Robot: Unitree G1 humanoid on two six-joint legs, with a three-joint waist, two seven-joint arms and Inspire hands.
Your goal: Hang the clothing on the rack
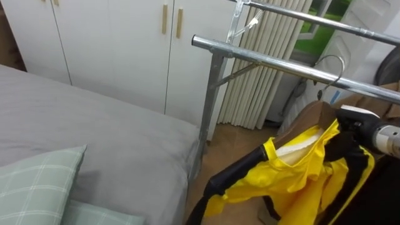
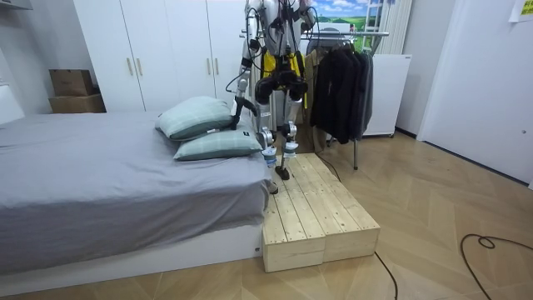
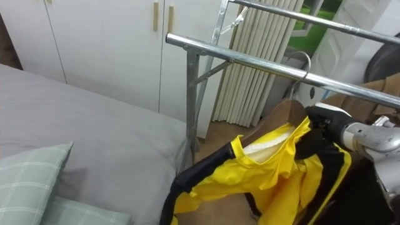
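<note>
The yellow-and-black jacket (image 1: 294,172) is hanging just below the clothes rack's (image 1: 262,56) front rail, its collar gaping and one black sleeve trailing down on the bed side of the rack. Its hanger's metal hook (image 1: 337,65) is curving up at that rail; whether it is resting on it cannot be told. The right hand (image 1: 351,120) is at the collar under the rail, its grip hidden by the cloth. The left hand (image 2: 241,106) is hanging by the robot's side, away from the rack, its gripper open. The robot is standing on a wooden platform (image 2: 312,208) before the rack, the bed (image 1: 94,137) lying beside it.
</note>
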